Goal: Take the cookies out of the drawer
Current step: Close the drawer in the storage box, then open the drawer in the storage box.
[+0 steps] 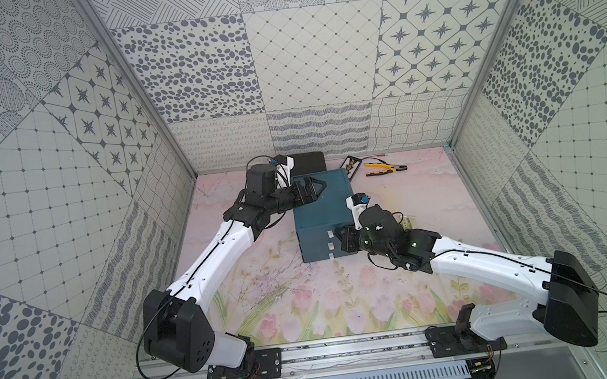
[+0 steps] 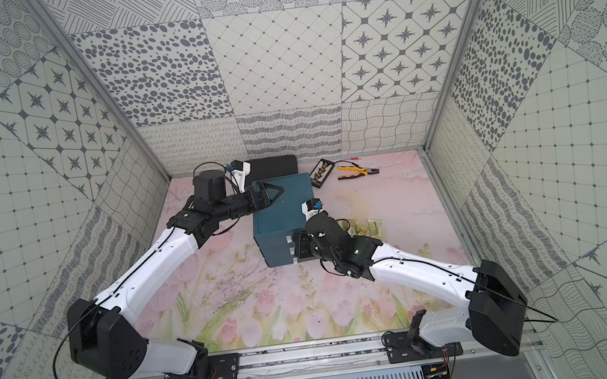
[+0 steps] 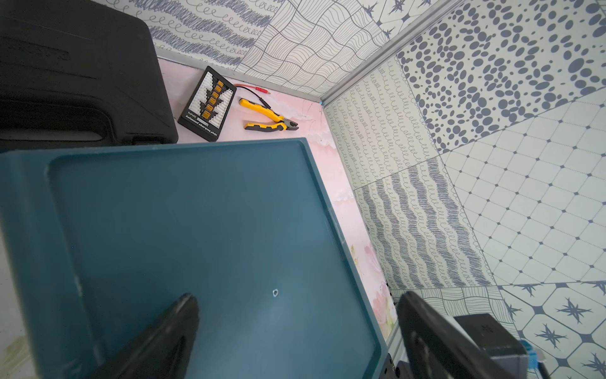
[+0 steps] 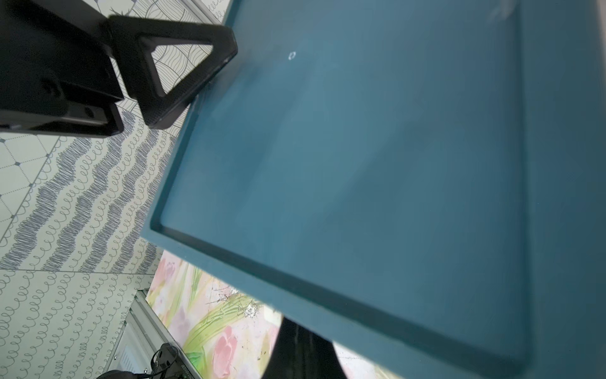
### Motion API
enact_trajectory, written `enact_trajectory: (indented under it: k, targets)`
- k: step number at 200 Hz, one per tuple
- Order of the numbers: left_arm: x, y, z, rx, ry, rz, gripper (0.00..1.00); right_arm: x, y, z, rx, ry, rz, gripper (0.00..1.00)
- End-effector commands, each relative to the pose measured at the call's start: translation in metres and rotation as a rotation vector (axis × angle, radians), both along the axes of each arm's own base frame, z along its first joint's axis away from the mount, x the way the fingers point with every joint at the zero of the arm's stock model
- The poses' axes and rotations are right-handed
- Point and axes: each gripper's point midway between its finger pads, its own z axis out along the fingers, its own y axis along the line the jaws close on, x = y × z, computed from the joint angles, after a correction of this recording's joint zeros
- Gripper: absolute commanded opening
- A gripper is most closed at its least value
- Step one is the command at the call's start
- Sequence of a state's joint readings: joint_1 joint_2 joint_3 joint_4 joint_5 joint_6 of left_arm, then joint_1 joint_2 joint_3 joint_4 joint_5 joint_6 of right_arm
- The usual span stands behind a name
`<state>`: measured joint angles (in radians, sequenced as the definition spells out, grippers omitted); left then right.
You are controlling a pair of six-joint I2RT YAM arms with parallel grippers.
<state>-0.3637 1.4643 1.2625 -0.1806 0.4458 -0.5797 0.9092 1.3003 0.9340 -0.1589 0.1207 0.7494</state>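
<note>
Beside the cabinet (image 1: 319, 204), your cookies (image 2: 372, 225) look light, slick, crushable; pinch packet ends. Left gripper (image 3: 296, 300) released; right gripper (image 1: 339, 239) clenched, grasp unclear.

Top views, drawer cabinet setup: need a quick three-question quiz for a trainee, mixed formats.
1. True or false: the yellow-handled pliers lie on the floral-print table, not on the teal plastic drawer cabinet.
2. The left end effector is: A) open over the cabinet's top; B) shut on the pliers; C) inside a drawer.
3. How many white handles show on the cabinet's front?
Key: 1 true; 2 A; 3 three.
</note>
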Motion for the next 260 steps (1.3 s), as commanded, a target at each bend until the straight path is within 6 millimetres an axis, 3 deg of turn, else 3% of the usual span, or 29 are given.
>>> enact_trajectory:
  k: [1,20,43,67,91,115,140,148,188,260]
  targets:
    - [-0.022,0.008,-0.032,0.041,0.154,-0.007,0.99,0.018,0.001,0.034,0.088,-0.102,-0.067,0.04]
    - [-0.026,0.009,-0.027,0.037,0.142,-0.01,0.99,0.017,-0.003,0.031,0.096,-0.102,-0.078,0.05]
    - [-0.031,0.011,-0.017,0.036,0.118,-0.01,0.99,0.011,-0.003,0.041,0.136,-0.13,-0.056,0.12]
    - [-0.038,0.02,-0.006,0.055,0.078,0.011,0.99,0.001,-0.019,0.046,0.137,-0.173,-0.103,0.17]
    - [-0.043,0.03,-0.005,0.078,0.051,0.05,0.99,-0.007,-0.038,0.038,0.178,-0.167,-0.158,0.2]
    - [-0.048,0.032,-0.01,0.073,0.067,0.054,0.99,-0.016,-0.043,0.023,0.261,-0.146,-0.198,0.24]
    - [-0.049,0.028,-0.021,0.043,0.103,0.045,0.99,-0.023,-0.034,0.012,0.352,-0.132,-0.195,0.29]
    - [-0.049,0.027,-0.022,0.031,0.114,0.042,0.99,-0.026,-0.031,0.0,0.354,-0.118,-0.19,0.29]
    - [-0.05,0.023,-0.025,0.009,0.132,0.032,0.99,-0.026,-0.018,-0.02,0.4,-0.059,-0.184,0.3]
    - [-0.049,0.02,-0.029,0.001,0.143,0.027,0.99,-0.018,0.01,-0.039,0.467,-0.008,-0.159,0.32]
